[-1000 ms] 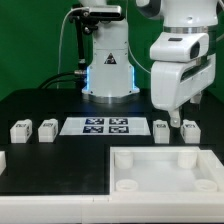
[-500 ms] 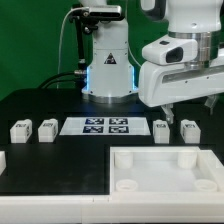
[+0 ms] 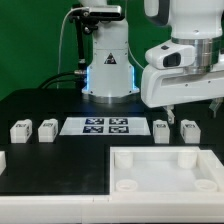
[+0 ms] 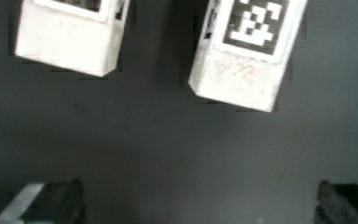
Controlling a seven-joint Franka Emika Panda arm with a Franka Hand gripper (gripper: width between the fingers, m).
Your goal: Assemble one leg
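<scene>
Here, on the black table (image 3: 60,105) of the rig I am running from afar, the Panda arm's gripper (image 3: 191,110) hangs above the pair of legs on the exterior view's right, its jaws spread wide and holding nothing. The inner right leg (image 3: 162,128) and the outer right leg (image 3: 189,129), small white blocks, stand side by side without touching. They sit on the table beside the marker board (image 3: 107,126), just behind the far rim of the large white tray (image 3: 140,151). None of the gripper's parts touches either block, and from this angle I cannot tell which of the two it is centred over. Two more legs, the outer left leg (image 3: 20,129) and the inner left leg (image 3: 46,129), stand in the same row on the other side of the marker board, well apart from the arm's hand. The robot base (image 3: 107,70) rises behind the board against a green backdrop. In the wrist view the dark fingertips (image 4: 43,200) sit far apart at the picture's corners, with bare table between them. Two white blocks lie clear of them: one tagged block (image 4: 247,50) shows its black-and-white square facing the camera, and a neighbouring block (image 4: 69,40) is partly cut by the frame edge.
</scene>
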